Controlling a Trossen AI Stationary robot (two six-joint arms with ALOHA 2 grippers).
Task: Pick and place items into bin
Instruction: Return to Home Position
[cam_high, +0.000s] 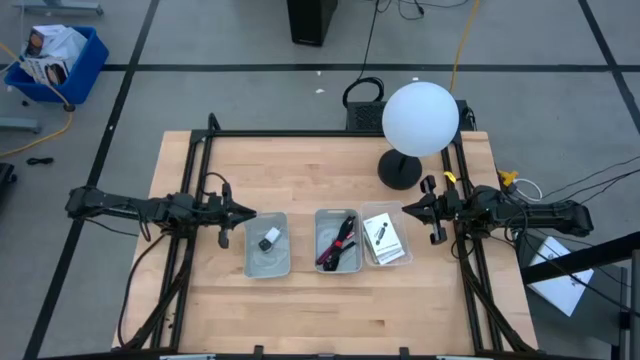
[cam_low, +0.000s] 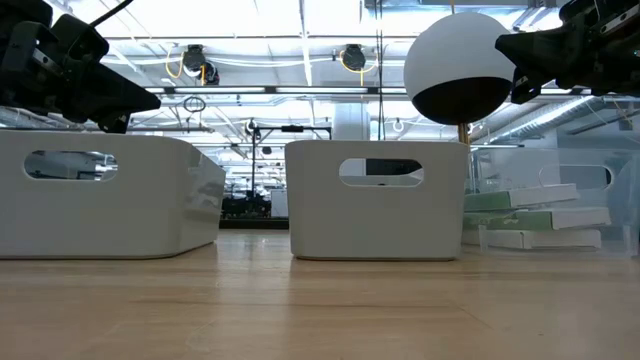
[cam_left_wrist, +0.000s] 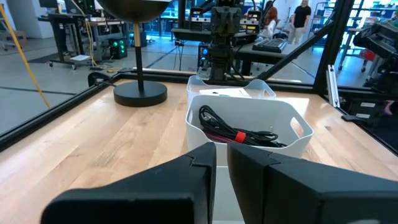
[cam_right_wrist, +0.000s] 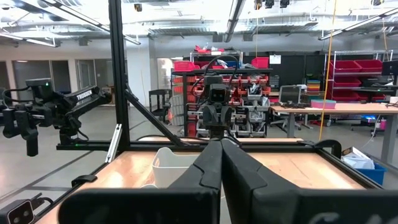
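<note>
The left fingers (cam_left_wrist: 155, 190) are drawn nearly together on nothing. They hover just off the left bin (cam_high: 268, 266), where the white block (cam_high: 272, 236) and a tiny black piece (cam_high: 264, 244) lie. The right fingers (cam_right_wrist: 208, 171) are closed and empty too, beside the white cards (cam_high: 383, 238). The black cable (cam_left_wrist: 214, 118) and its red strap (cam_left_wrist: 239, 135) sit in the middle bin (cam_left_wrist: 273, 103). One risk I see: if the right arm folds back wide, it could clip the lamp (cam_high: 420, 118) standing close by.

white block (cam_high: 273, 235): left bin (cam_high: 266, 264) | cable (cam_left_wrist: 214, 118), strap (cam_left_wrist: 240, 135): middle bin | cards (cam_high: 383, 240): beside it
</note>
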